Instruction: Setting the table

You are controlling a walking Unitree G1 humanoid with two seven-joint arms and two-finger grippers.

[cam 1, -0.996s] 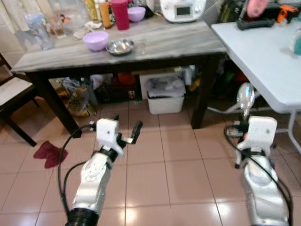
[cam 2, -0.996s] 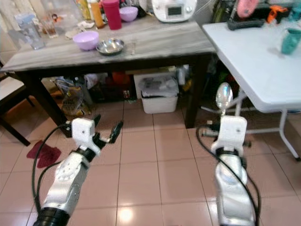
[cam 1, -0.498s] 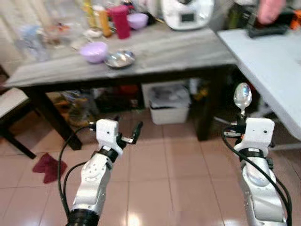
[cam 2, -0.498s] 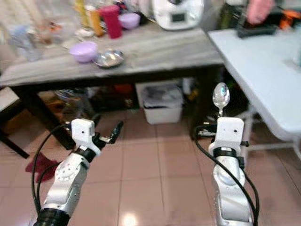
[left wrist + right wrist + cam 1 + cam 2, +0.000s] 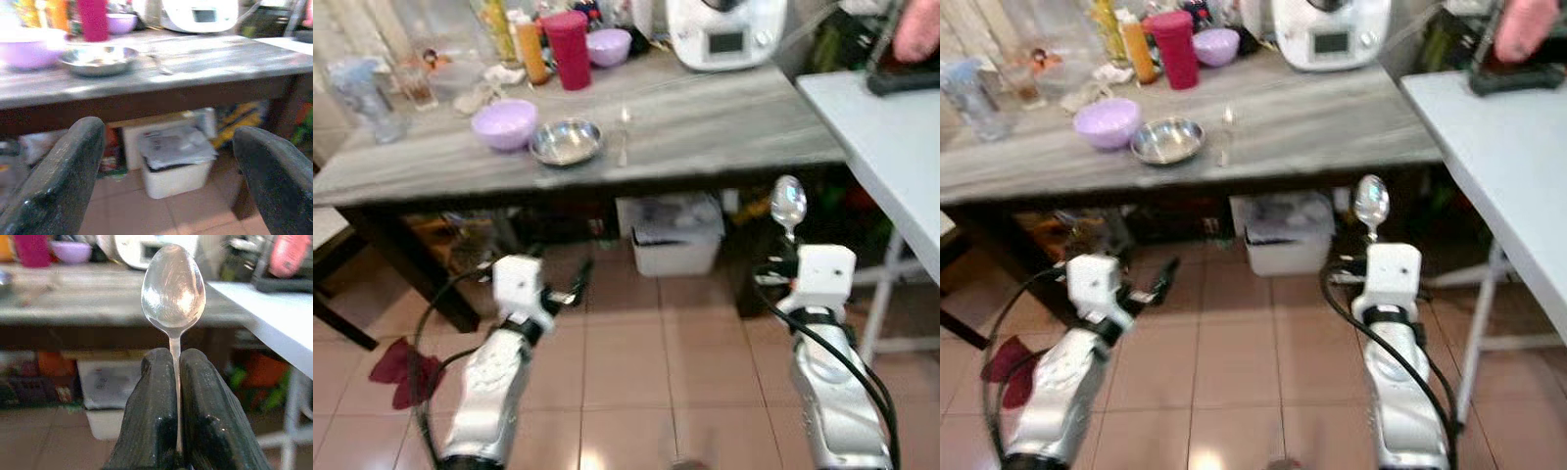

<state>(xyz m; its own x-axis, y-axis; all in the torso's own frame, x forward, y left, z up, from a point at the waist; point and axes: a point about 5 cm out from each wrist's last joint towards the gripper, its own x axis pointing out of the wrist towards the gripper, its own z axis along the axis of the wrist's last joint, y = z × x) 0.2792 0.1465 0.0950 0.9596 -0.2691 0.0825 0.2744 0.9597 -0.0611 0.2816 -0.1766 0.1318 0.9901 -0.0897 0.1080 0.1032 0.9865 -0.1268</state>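
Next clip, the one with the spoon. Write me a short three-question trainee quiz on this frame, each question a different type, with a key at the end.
1. True or false: the right gripper is shut on the spoon, bowl end up.
2. Multiple choice: on the grey table, what sits directly beside the steel bowl? A) a purple bowl B) a white appliance C) a red cup
3. Fill in: the left gripper is ____, holding nothing.

Key
1. True.
2. A: the purple bowl is next to it; the white appliance and red cup stand further back.
3. Open.
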